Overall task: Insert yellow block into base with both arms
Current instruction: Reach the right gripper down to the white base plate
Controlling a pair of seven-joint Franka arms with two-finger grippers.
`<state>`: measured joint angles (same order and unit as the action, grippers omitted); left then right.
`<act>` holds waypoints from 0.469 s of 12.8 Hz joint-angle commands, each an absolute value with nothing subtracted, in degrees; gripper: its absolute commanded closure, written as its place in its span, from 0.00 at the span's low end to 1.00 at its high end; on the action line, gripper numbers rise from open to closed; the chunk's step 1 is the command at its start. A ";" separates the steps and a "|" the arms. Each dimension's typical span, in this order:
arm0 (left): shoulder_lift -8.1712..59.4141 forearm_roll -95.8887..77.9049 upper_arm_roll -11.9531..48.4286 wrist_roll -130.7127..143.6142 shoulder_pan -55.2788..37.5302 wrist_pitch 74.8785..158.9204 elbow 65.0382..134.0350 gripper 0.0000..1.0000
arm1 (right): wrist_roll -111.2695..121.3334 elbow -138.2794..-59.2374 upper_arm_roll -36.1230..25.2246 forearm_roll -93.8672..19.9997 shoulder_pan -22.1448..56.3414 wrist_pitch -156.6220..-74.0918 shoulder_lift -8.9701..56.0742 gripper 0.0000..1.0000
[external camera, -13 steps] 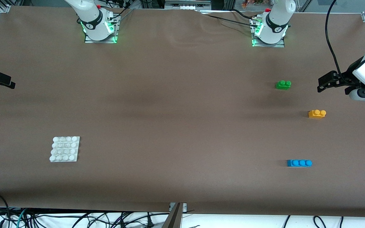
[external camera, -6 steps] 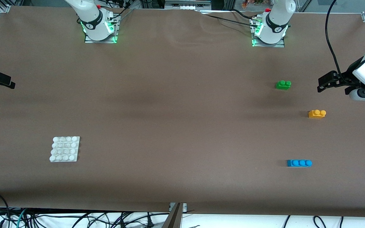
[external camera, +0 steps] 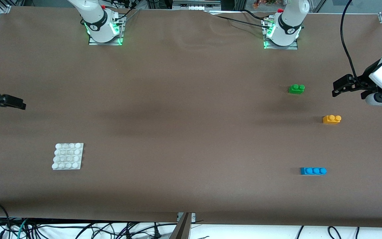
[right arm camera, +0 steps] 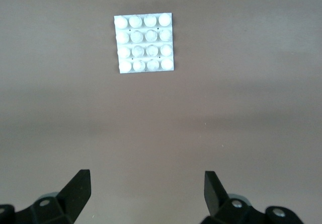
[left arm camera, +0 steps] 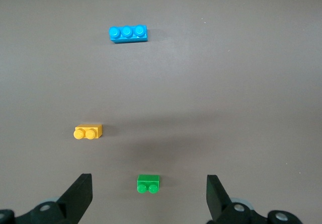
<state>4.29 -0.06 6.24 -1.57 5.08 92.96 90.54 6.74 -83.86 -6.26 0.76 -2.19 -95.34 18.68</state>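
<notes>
The yellow block (external camera: 332,119) (left arm camera: 88,132) lies alone on the brown table toward the left arm's end. At the right arm's end, nearer the front camera, the white studded base (external camera: 67,156) (right arm camera: 144,43) lies flat. My left gripper (external camera: 339,87) (left arm camera: 149,178) hangs open and empty over the table's edge at its own end, apart from the block. My right gripper (external camera: 16,103) (right arm camera: 146,176) is open and empty over the table's edge at its end, short of the base.
A green two-stud brick (external camera: 296,88) (left arm camera: 149,183) lies farther from the front camera than the yellow block. A blue three-stud brick (external camera: 313,171) (left arm camera: 128,32) lies nearer. Both arm bases (external camera: 103,28) (external camera: 282,31) stand at the table's back edge.
The right gripper has come toward the front camera and a little inward over the table. The left arm and all bricks have stayed put.
</notes>
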 commanded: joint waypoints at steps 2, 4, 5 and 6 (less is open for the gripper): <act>5.01 0.70 6.50 -1.93 5.19 91.49 88.77 0.00 | 5.89 -83.41 -5.54 1.40 -3.08 -101.84 26.52 0.00; 5.01 0.70 6.50 -1.93 5.19 91.49 88.77 0.00 | 5.80 -83.58 -5.71 1.58 -3.16 -106.50 31.35 0.00; 5.01 0.70 6.50 -1.93 5.19 91.49 88.77 0.00 | 5.71 -83.58 -5.71 1.50 -3.16 -108.70 33.64 0.00; 5.01 0.70 6.50 -1.93 5.19 91.49 88.77 0.00 | 5.71 -83.67 -5.71 1.58 -3.16 -111.59 35.66 0.00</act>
<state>4.32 -0.06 6.24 -1.57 5.08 92.96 90.49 6.62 -84.24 -6.28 0.78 -2.47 -108.09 32.47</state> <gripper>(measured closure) 0.000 0.000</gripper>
